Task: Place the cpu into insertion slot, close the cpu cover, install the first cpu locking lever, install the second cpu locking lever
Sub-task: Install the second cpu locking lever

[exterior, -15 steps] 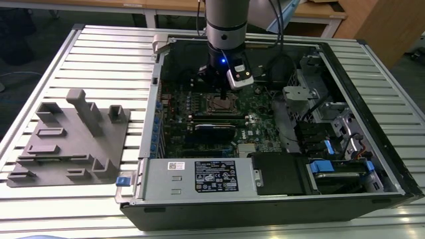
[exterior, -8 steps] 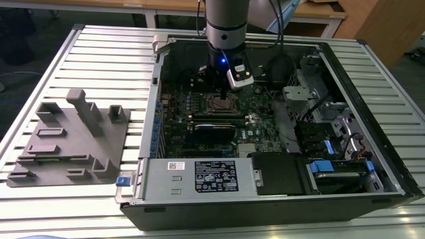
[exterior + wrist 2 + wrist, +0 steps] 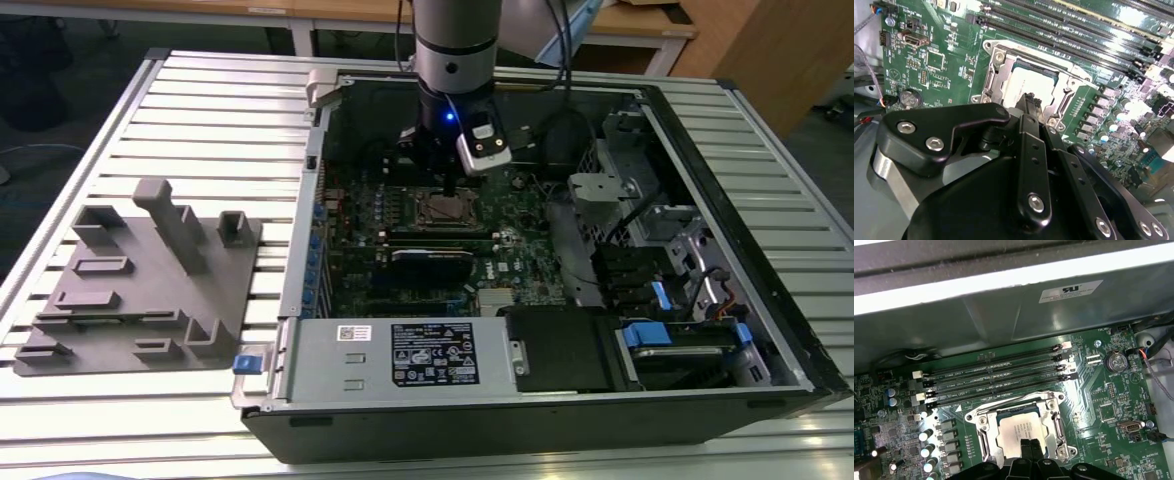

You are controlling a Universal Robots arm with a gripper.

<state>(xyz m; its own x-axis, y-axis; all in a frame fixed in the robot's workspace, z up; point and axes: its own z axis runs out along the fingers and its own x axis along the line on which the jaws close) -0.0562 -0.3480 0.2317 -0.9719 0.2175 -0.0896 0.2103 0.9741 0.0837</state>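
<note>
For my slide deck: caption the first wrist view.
Gripper poised with fingers together over the cpu, seated in the insertion slot beside the memory slots.

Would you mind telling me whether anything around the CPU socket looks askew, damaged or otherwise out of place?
Nothing stands out. The cpu lies flat and square in the insertion slot, with the cpu cover down around it, and the gripper is right above it.

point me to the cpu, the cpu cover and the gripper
square silver-grey metal-topped cpu (image 3: pixel 1018 432): first wrist view, on its top face.
thin silver-grey metal cpu cover frame (image 3: pixel 1010 404): first wrist view, on its bar nearest the memory slots.
black gripper (image 3: pixel 1030 102): second wrist view, at its tip.
</note>
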